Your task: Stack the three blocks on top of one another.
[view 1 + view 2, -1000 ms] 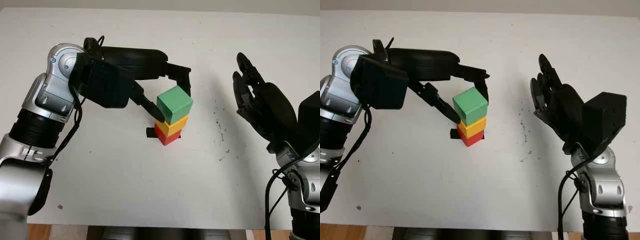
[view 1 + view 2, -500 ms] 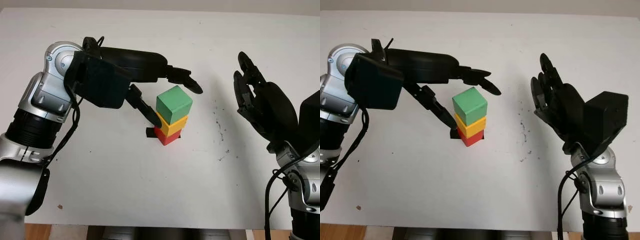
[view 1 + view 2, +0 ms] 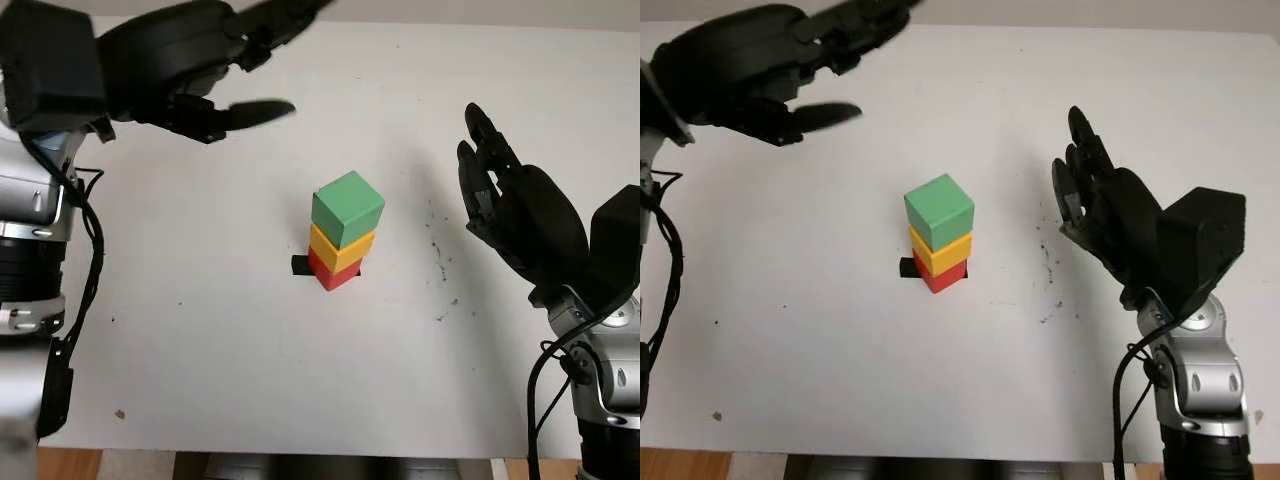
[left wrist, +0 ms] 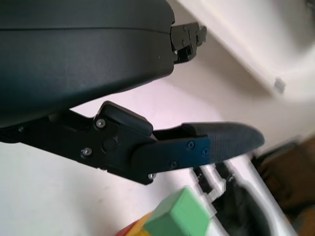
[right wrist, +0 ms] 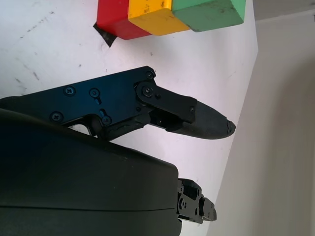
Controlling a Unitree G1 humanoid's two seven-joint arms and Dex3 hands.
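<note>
In the middle of the white table [image 3: 220,330] stands a stack of three blocks: a red block [image 3: 330,273] at the base, a yellow block [image 3: 344,251] on it, and a green block [image 3: 347,208] on top, turned a little. My left hand [image 3: 255,60] is open, raised high at the far left, well clear of the stack. My right hand [image 3: 490,175] is open, held upright to the right of the stack, palm toward it. The stack also shows in the right wrist view, with the green block [image 5: 211,12] at its end.
A small black mark [image 3: 299,266] lies on the table at the foot of the stack. Dark specks [image 3: 438,255] dot the table between the stack and my right hand.
My left hand has let go of the green block and lifted up and back to the far left. The stack stands on its own. My right hand barely moved.
</note>
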